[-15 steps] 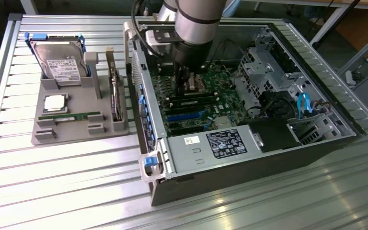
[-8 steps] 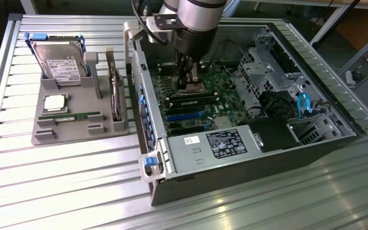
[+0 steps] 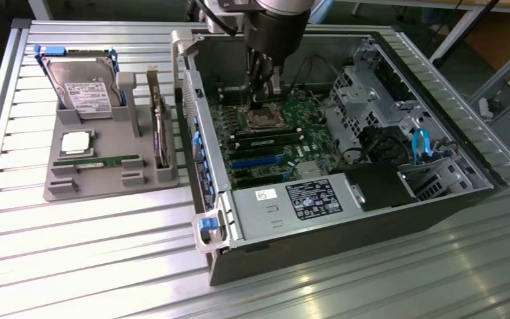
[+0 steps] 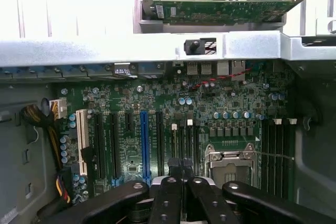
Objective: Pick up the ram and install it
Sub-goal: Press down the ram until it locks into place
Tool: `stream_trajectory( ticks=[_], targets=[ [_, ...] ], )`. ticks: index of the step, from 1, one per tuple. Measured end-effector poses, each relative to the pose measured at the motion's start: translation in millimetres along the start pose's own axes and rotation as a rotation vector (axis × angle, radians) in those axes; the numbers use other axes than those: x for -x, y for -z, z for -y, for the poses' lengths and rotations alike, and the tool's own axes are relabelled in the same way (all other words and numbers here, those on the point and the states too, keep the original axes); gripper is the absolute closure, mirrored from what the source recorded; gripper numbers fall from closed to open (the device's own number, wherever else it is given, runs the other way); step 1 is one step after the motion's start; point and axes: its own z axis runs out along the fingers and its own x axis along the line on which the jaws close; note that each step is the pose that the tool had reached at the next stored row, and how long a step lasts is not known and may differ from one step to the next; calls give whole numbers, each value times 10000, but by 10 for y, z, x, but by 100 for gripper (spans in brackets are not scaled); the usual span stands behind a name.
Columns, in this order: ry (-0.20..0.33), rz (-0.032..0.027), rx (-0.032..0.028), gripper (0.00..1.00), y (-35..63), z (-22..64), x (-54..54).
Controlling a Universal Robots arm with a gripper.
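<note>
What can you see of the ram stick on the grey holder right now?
The ram is a long, narrow green board with small dark chips along it. It lies lengthwise in a slot of the grey holder, beside the square silver processor chip. Only the holder touches it; the end effector is apart from it, inside the computer case.

Black label on the power supply (image 3: 313, 199) with dense white print, not legible, sticker on the hard drive (image 3: 87, 93) likewise unreadable, no other text decipherable.
</note>
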Motion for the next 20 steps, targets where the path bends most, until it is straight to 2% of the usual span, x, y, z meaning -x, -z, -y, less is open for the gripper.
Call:
stream_trajectory(
  ticks=[1,4,8,12,13,14,20],
  targets=[
    [0,-2,2,91,1,19,1],
    [-1,-1,1,91,-2,158,4],
    [-1,-2,1,91,-6,394,10],
    [-1,-2,1,91,-9,549,13],
    [-2,-3,1,91,-10,630,15],
    [0,-4,1,91,-11,671,16],
    [-1,-4,1,91,-11,671,16]
  ],
)
